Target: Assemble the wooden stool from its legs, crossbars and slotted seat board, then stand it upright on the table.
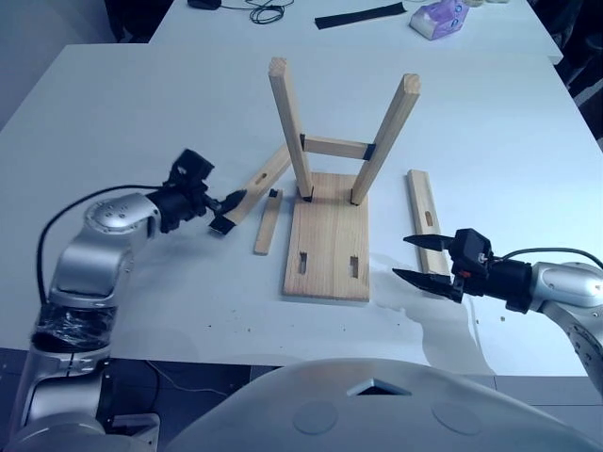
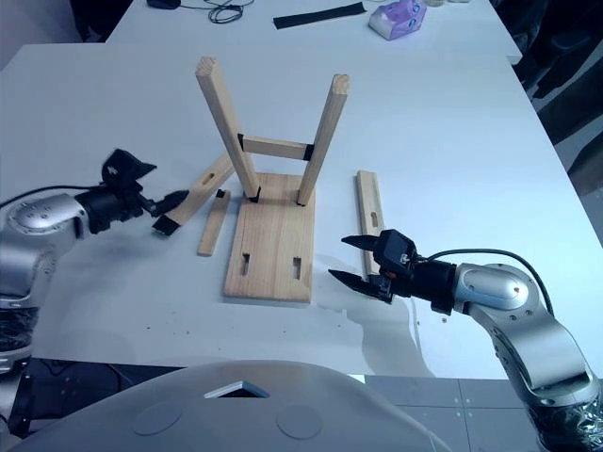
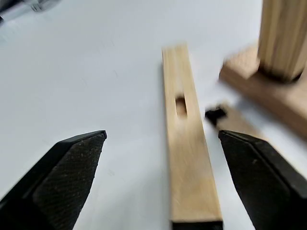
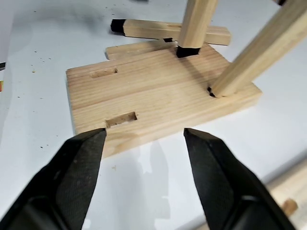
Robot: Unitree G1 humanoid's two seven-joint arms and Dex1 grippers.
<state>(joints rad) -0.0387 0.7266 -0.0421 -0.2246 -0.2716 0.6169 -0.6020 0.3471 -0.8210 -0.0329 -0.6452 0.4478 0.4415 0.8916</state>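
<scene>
The slotted seat board [image 1: 325, 247] lies flat mid-table. Two legs [image 1: 290, 127] [image 1: 386, 137] stand upright in its far slots, joined by a crossbar [image 1: 334, 147]. A loose leg [image 1: 265, 177] lies slanted at the board's far left corner, and its black-tipped end sits between the fingers of my open left gripper [image 1: 228, 211]. In the left wrist view that slotted leg [image 3: 187, 158] runs between the spread fingers untouched. A short crossbar [image 1: 267, 224] lies beside it. Another loose leg [image 1: 423, 207] lies right of the board. My right gripper [image 1: 401, 257] stands open just off the board's near right corner [image 4: 158, 91], holding nothing.
At the table's far end lie a tissue pack [image 1: 439, 19], a black strap [image 1: 358, 16] and cables [image 1: 267, 11]. The table's front edge [image 1: 283, 356] runs well below both grippers. Bare white surface stretches left and right of the parts.
</scene>
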